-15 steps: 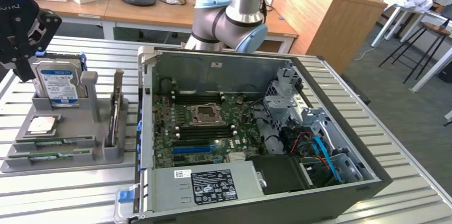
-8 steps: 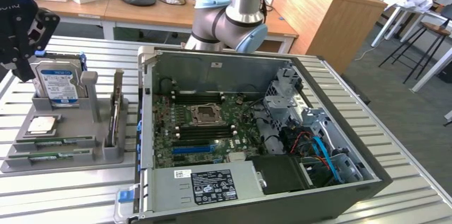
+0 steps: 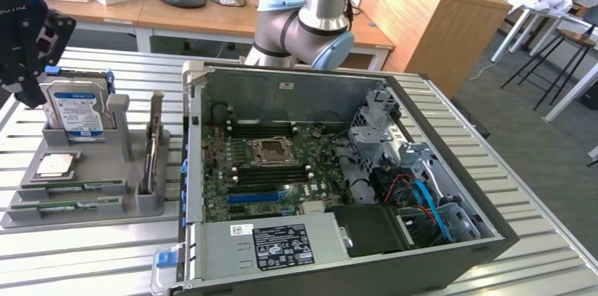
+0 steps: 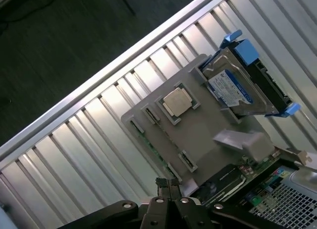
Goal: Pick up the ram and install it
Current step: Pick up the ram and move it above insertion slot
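Two green ram sticks (image 3: 70, 187) lie flat in slots at the front of a grey holder tray (image 3: 94, 215), on the exterior view's left. In the wrist view the ram (image 4: 157, 150) shows as a thin green edge along the tray's rim. My gripper (image 3: 33, 93) hangs above the tray's ram side, away from the hard drive. Its black fingers (image 4: 168, 185) are pressed together and hold nothing. It is well above the ram and touches nothing. The open computer case (image 3: 196, 170) lies to the tray's right, with dark memory slots (image 3: 271, 170) beside the processor socket (image 3: 271, 149).
The tray also holds a silver hard drive (image 3: 75, 110) in a blue bracket, a processor chip (image 3: 54, 164) and an upright expansion card (image 3: 154, 142). All of it rests on a slatted metal table (image 3: 94, 254). Desks and stools stand behind.
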